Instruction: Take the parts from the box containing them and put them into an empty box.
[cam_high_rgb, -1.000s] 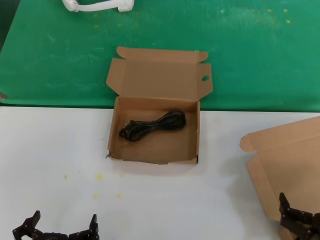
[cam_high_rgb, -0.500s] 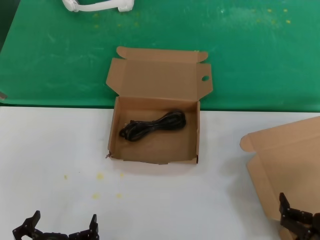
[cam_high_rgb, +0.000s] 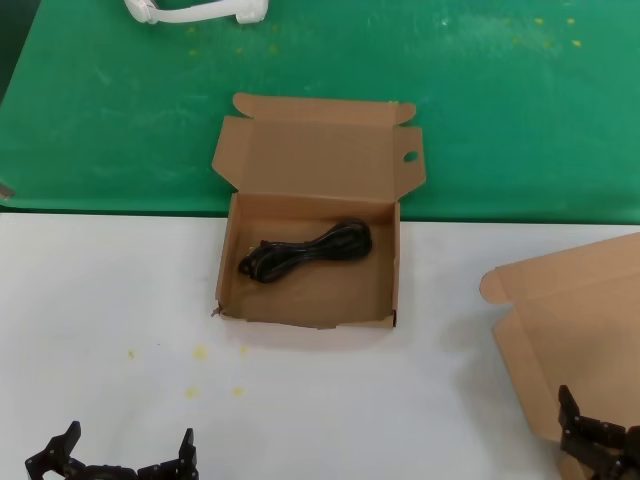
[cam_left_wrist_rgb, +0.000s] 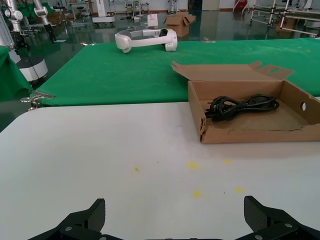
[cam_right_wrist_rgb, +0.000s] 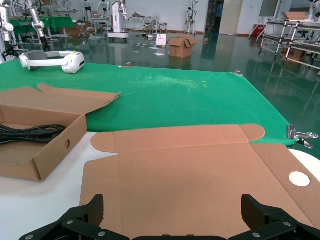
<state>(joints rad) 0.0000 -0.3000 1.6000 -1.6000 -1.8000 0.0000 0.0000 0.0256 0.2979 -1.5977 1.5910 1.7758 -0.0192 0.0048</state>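
Note:
A brown cardboard box (cam_high_rgb: 385, 295) with a round hole in its lid flap and a small tear at the front left corner stands open at the middle of the white table. One coiled black cable bundle (cam_high_rgb: 305, 250) lies in it, also seen in the left wrist view (cam_left_wrist_rgb: 242, 105). A second brown box shows only its flat open lid (cam_high_rgb: 570, 320) at the right edge (cam_right_wrist_rgb: 190, 170); its inside is out of view. My left gripper (cam_high_rgb: 128, 447) is open and empty, low over the table's near left (cam_left_wrist_rgb: 175, 220). My right gripper (cam_high_rgb: 610, 445) is open and empty over that lid (cam_right_wrist_rgb: 172, 215).
A green cloth (cam_high_rgb: 500, 110) covers the surface behind the white table (cam_high_rgb: 100, 300). A white headset (cam_high_rgb: 195, 10) lies on it at the back left. Yellow spots (cam_high_rgb: 200, 352) mark the table in front of the middle box. Metal clamps (cam_left_wrist_rgb: 35, 99) hold the cloth edge.

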